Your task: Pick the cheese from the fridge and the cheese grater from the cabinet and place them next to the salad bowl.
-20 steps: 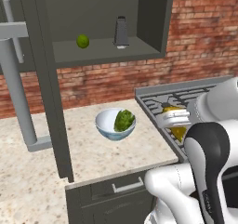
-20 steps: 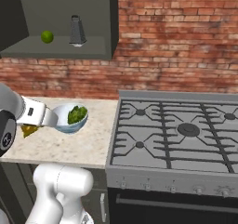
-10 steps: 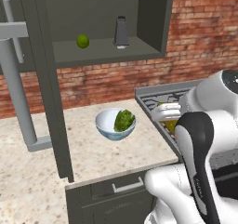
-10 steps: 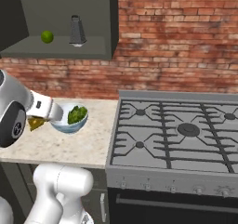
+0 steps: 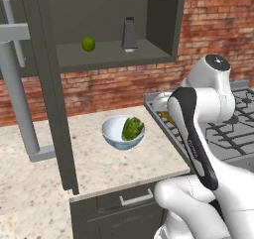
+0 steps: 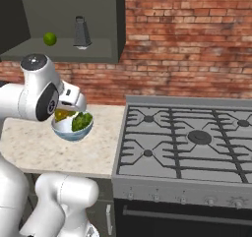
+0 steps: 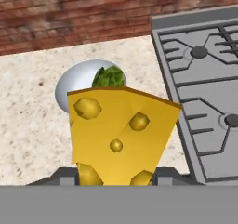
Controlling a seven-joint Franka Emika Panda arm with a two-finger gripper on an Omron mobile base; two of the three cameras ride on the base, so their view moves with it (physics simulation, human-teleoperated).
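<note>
My gripper is shut on the cheese, a yellow-orange wedge with round holes that hides most of the fingers. Behind it, on the speckled counter, stands the salad bowl with green leaves. From the right base the cheese hangs at the left rim of the salad bowl. From the left base a sliver of cheese shows to the right of the salad bowl. The cheese grater stands upright on the shelf of the open cabinet.
A green lime lies on the shelf left of the grater. The cabinet's narrow door hangs open over the counter, beside a light-grey bar. The gas stove adjoins the counter on the right. A drawer front is below.
The arm has swung the cheese over the counter toward the salad bowl; in the right base view the hand moved right and up. Bowl, grater and lime stayed put.
</note>
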